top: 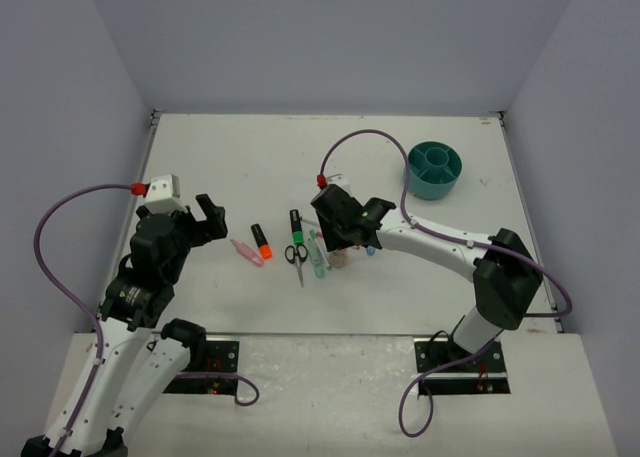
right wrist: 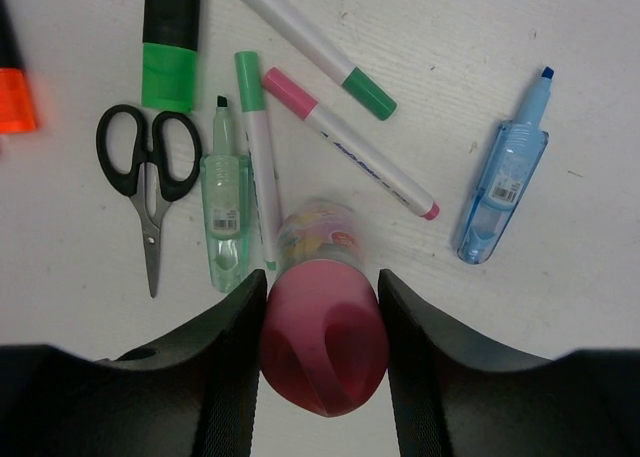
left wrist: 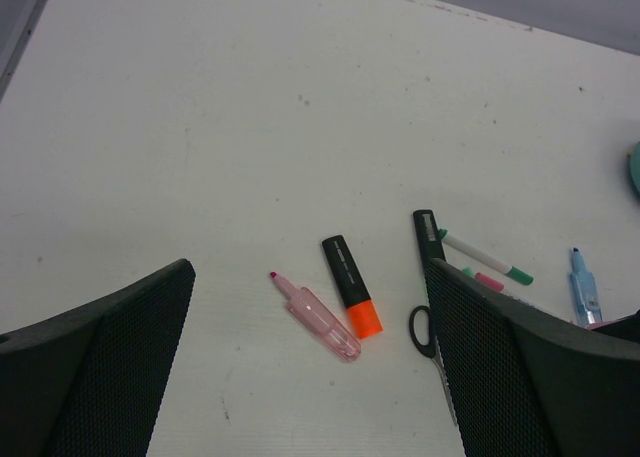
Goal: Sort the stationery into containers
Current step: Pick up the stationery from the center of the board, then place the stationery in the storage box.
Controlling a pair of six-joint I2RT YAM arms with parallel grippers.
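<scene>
Right gripper [right wrist: 322,292] has its two fingers pressed up against either side of the pink cap on the pink-capped bottle [right wrist: 325,347], so I'd call that a pinch on the cap, though the bottle looks like it's sitting on the table [top: 200,147] and not lifted. It stands about mid-tabletop, a bit toward the near edge, jammed in with the clutter: a pale green highlighter [right wrist: 226,212] and a thin white pen [right wrist: 260,167] just beside it, the scissors [right wrist: 148,172] further left, and a blue highlighter [right wrist: 503,192] off to the right. My guess is it's light, rigid plastic with a smooth rounded cap, so kinda slippery and easy to tip. Grabbing low on the cap sides, square on, seems the safest bet. The right arm stretches from its base at the near right edge, forearm low, wrist pointing down over the pile. The teal organizer [top: 432,189] waits by the far right corner, well apart. Left gripper [top: 208,214] hangs spread wide and empty over the left side, near the pink highlighter [left wrist: 318,320] and the orange one [left wrist: 352,299].
</scene>
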